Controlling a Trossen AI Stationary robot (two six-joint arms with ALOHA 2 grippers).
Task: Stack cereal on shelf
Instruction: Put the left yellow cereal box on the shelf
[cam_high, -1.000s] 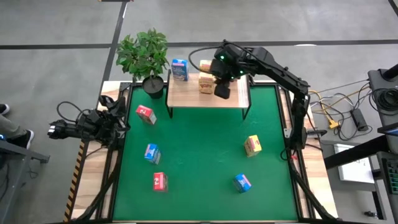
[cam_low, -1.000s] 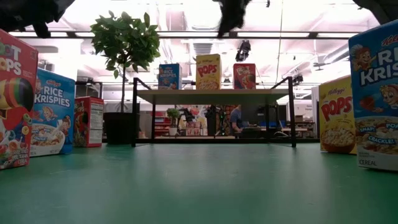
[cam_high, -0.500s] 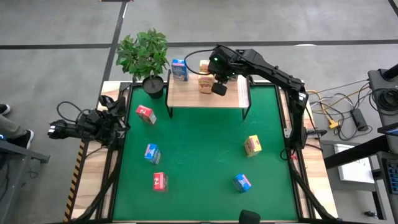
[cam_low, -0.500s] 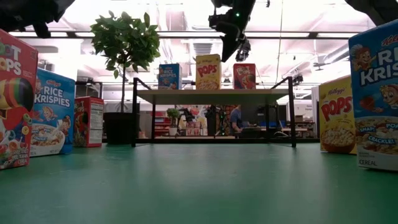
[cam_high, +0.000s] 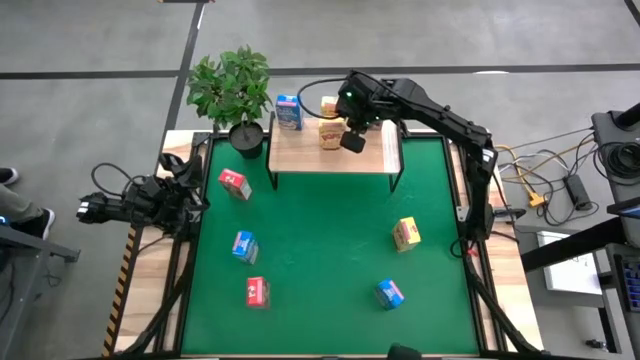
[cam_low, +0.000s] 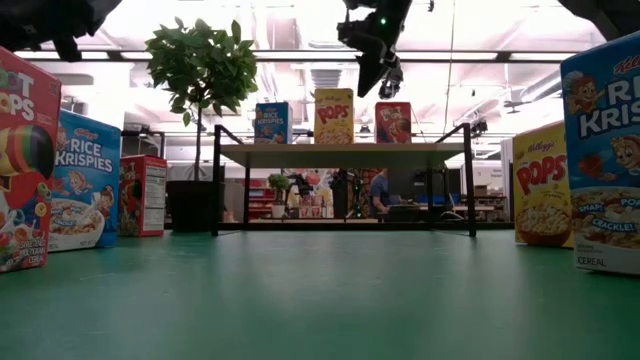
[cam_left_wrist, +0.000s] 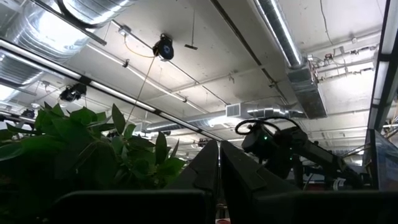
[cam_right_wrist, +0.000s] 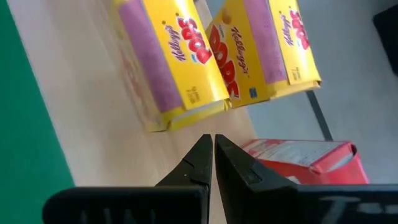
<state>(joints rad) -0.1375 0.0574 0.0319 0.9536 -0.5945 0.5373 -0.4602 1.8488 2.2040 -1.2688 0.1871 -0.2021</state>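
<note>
In the top centre of the high view the right gripper (cam_high: 352, 140) hung above the shelf (cam_high: 372, 152), fingers pressed together on nothing; two yellow boxes (cam_right_wrist: 166, 59), a red box (cam_right_wrist: 308, 158) and a blue box (cam_high: 289, 112) stood on the board. Five more boxes lay across the green mat (cam_high: 320, 240) — the left gripper (cam_high: 88, 210) waited at the left edge, fingers closed and empty.

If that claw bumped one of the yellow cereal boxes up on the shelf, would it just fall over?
Probably. The yellow box stands upright, tall on a narrow base on the shelf, so a nudge near its top may tip it. It looks like light cardboard, likely sliding easily on smooth wood. The right gripper, fingers shut, hovers above.
</note>
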